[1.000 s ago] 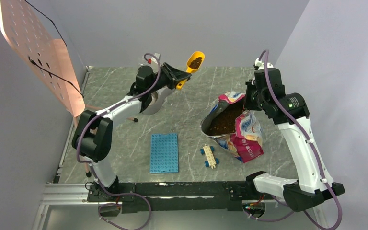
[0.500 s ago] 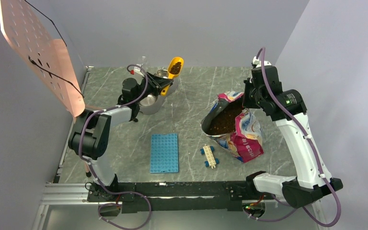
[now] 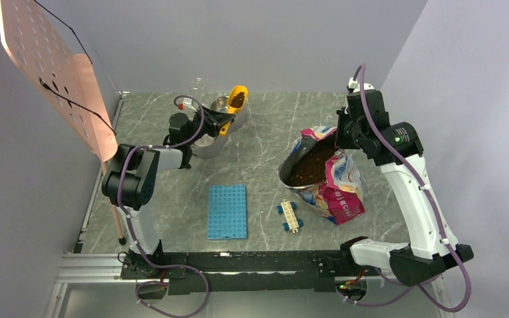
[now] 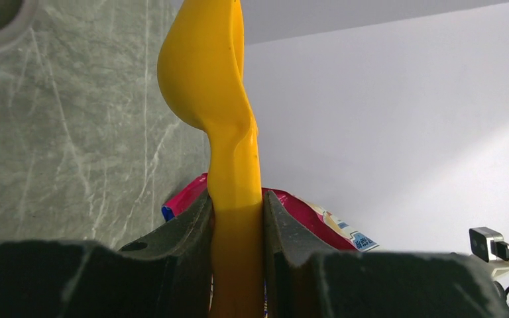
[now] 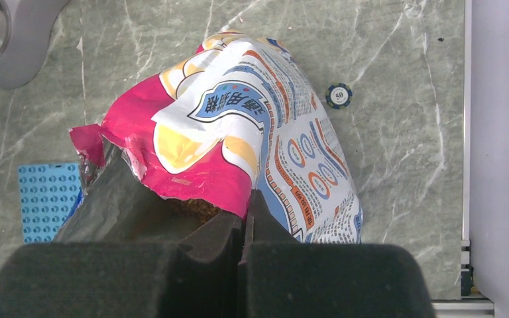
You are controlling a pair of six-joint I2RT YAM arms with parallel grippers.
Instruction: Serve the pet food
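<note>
The pet food bag (image 3: 335,182), pink-red, white and blue, lies open at the right with brown kibble (image 3: 308,169) showing inside. My right gripper (image 3: 340,141) is shut on the bag's upper rim; the right wrist view shows the fingers (image 5: 246,213) pinching the pink edge (image 5: 205,179) above the kibble (image 5: 195,209). My left gripper (image 3: 220,122) is shut on the handle of a yellow scoop (image 3: 237,99) filled with kibble. It holds the scoop above the steel double bowl (image 3: 205,144) at the back left. In the left wrist view the scoop (image 4: 205,66) points away from my gripper (image 4: 236,199).
A blue studded baseplate (image 3: 227,211) and a small blue and cream brick piece (image 3: 290,216) lie near the front middle. A copper perforated panel (image 3: 53,73) leans at the left wall. A poker chip (image 5: 339,95) lies beyond the bag. A clear bottle (image 3: 199,85) stands at the back.
My left arm has carried the filled scoop left and down, from above the table's back middle to over the steel bowl. The right gripper and the bag have barely moved.
</note>
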